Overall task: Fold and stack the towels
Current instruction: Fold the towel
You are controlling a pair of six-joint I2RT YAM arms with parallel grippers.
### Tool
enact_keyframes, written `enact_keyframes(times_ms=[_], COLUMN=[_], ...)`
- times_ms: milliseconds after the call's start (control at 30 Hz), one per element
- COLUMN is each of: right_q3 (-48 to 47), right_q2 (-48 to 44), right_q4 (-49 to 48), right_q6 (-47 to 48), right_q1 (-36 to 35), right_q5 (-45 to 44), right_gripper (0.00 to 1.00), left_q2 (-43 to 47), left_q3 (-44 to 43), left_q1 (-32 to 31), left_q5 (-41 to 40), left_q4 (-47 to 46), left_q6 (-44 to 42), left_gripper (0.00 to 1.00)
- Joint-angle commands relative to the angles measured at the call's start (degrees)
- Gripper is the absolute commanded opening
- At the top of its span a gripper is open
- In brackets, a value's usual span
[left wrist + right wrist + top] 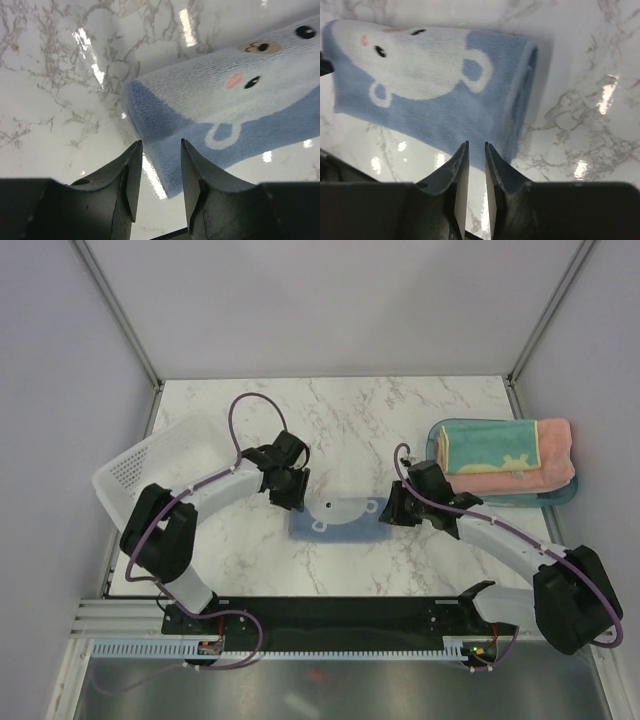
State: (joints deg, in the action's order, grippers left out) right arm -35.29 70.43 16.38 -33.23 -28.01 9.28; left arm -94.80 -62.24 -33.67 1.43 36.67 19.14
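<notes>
Left gripper (160,142) hangs parted and right gripper (476,144) narrowly parted, both empty, at opposite ends of the folded blue towel (335,518) lying between them. Folding looks done. Next it needs pinching and carrying onto the stacked towels (500,455) in the far teal tray (553,498).

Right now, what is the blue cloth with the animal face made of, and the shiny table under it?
The blue towel looks like terry cloth, matte and fuzzy: tiny loops show. The table looks hard and glossy, with grey marble veins and light reflections; real stone or printed laminate, I cannot tell.
</notes>
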Motion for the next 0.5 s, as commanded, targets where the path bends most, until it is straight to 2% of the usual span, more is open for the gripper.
enact_keyframes(times_ms=[0, 67, 167, 333, 467], right_q3=[-4.4, -2.5, 2.6, 9.9, 10.0], right_q2=[-2.1, -1.9, -2.0, -0.7, 0.8], right_q4=[-0.2, -3.5, -9.1, -12.9, -13.0], right_q6=[-0.2, -1.6, -3.2, -0.9, 1.0], right_q1=[-0.2, -0.3, -0.3, -0.2, -0.2], right_q5=[5.6, 11.1, 13.4, 6.3, 5.3], right_gripper=[0.25, 0.22, 0.22, 0.23, 0.23], left_q2=[3.7, 3.4, 1.3, -3.5, -5.9], left_q3=[-3.5, -2.5, -0.6, -0.3, -0.6], left_q1=[0.1, 0.1, 0.5, 2.2, 4.0], left_q5=[5.2, 5.5, 4.4, 2.3, 1.6], left_q4=[-2.7, -6.2, -9.9, -13.0, -14.3], left_q6=[3.5, 4.7, 5.7, 5.3, 4.4], left_gripper=[0.44, 0.44, 0.44, 0.43, 0.43])
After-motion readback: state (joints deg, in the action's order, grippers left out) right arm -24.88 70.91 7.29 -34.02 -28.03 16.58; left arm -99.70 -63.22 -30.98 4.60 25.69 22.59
